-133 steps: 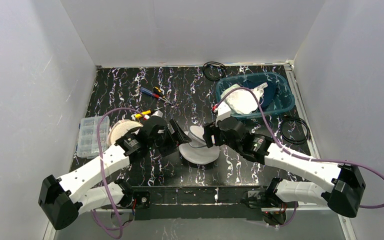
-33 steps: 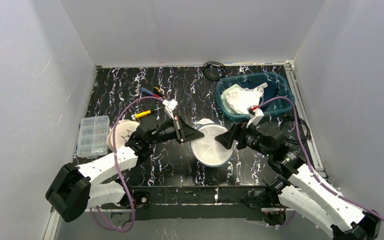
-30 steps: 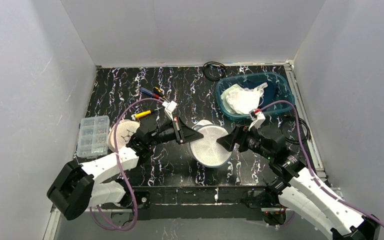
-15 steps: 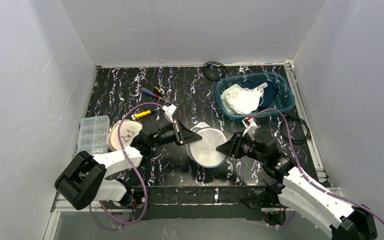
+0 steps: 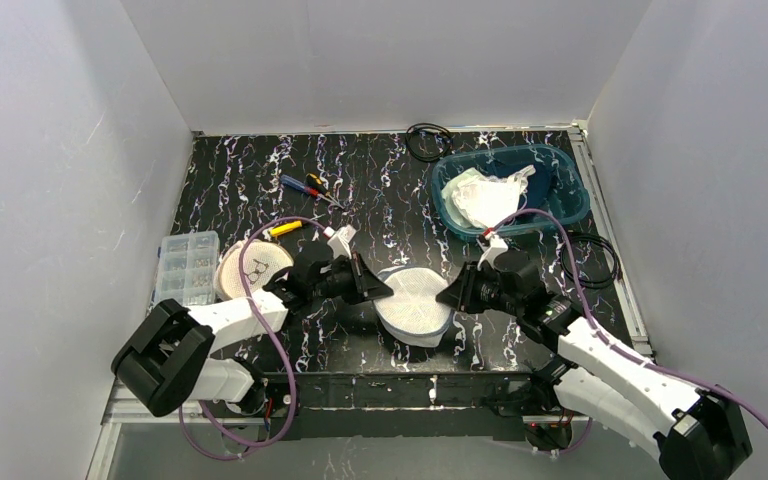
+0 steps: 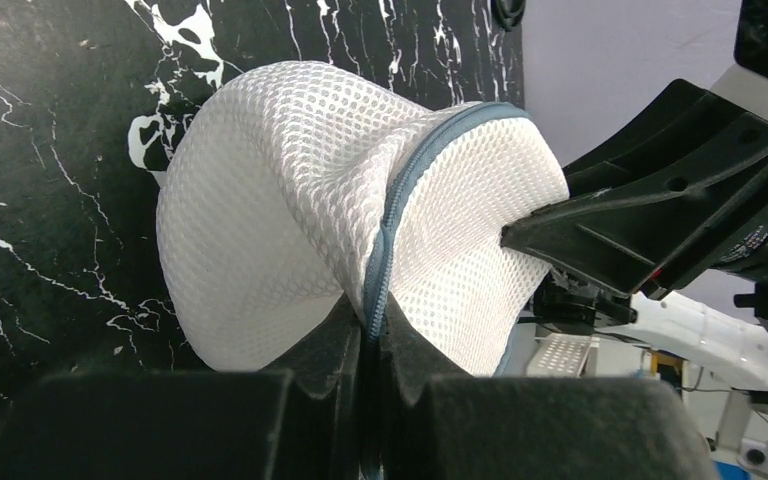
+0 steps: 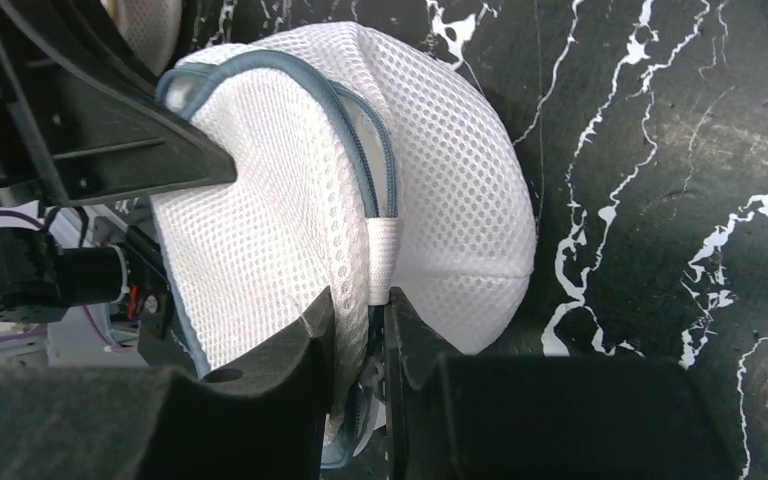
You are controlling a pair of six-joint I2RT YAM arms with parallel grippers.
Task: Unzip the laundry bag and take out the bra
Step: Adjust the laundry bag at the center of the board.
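A round white mesh laundry bag (image 5: 415, 300) with a blue-grey zip seam hangs between my two grippers near the table's front middle. My left gripper (image 5: 385, 290) is shut on the zip seam (image 6: 385, 225) at the bag's left edge, pinching it between both fingers (image 6: 368, 320). From the right, my right gripper (image 5: 444, 296) has its jaws closed on the bag's rim (image 7: 360, 310), right below a small white tab (image 7: 382, 255) at the zip's end. Mesh (image 7: 290, 200) bulges above those fingers. The bra is hidden.
A teal basin (image 5: 560, 190) with white cloth (image 5: 485, 197) stands at the back right. A clear compartment box (image 5: 182, 268) and a beige round mesh case (image 5: 250, 270) lie at the left. Screwdrivers (image 5: 305, 185) and black cable coils (image 5: 428, 140) (image 5: 590, 262) lie further back.
My right gripper has closed from wide open onto the bag's rim. The bag is now held up between both grippers, which have come down and closed on it.
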